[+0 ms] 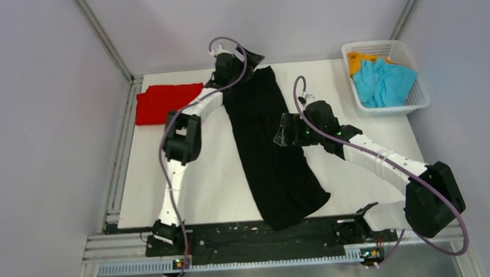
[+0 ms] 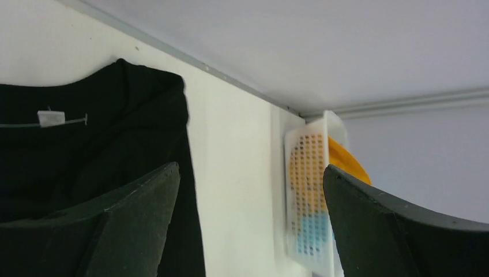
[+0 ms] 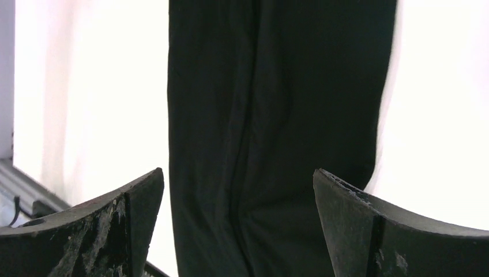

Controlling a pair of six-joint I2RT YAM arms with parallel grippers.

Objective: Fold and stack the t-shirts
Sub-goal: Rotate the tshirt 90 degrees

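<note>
2 grippers: the left gripper and the right gripper both stand spread wide, grasping nothing.
Large black cloth t-shirt: lies on the white table as a long narrow strip, with the collar at the far edge and the hem at the near edge, angled slightly right.
Left gripper: at the collar end, near the white neck label.
Right gripper: over the strip's middle, reaching from the right.
Coming move: probably a fold across the long axis; the left arm is nearer the collar, the right nearer the hem.
Folded bright red t-shirt: far left, apart.
White mesh plastic basket: far right, holding a cyan garment and an orange garment.
</note>
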